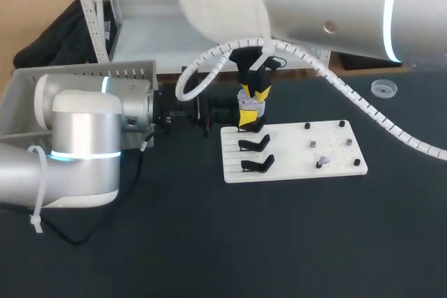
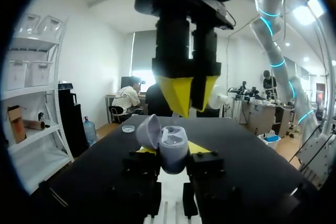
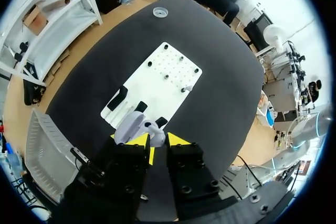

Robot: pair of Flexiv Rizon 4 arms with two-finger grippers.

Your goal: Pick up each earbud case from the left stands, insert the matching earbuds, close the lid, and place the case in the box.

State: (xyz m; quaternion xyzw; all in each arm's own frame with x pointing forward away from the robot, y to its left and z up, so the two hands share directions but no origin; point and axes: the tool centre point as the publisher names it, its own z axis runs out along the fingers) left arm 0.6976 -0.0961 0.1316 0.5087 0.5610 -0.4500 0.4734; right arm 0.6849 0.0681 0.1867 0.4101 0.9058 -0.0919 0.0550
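L arm (image 1: 84,144) lies low and level across the dark table (image 1: 279,242). L gripper (image 2: 169,153) is clamped on the earbud case (image 2: 173,148), lid open and tipped back, held over the white board (image 1: 293,165) edge near the black stands (image 1: 255,144). R arm (image 1: 335,5) comes down from above, with R gripper (image 1: 253,95) vertical just over the case. It seems to grip something. Clear round dish (image 1: 383,88) sits well apart from the board.
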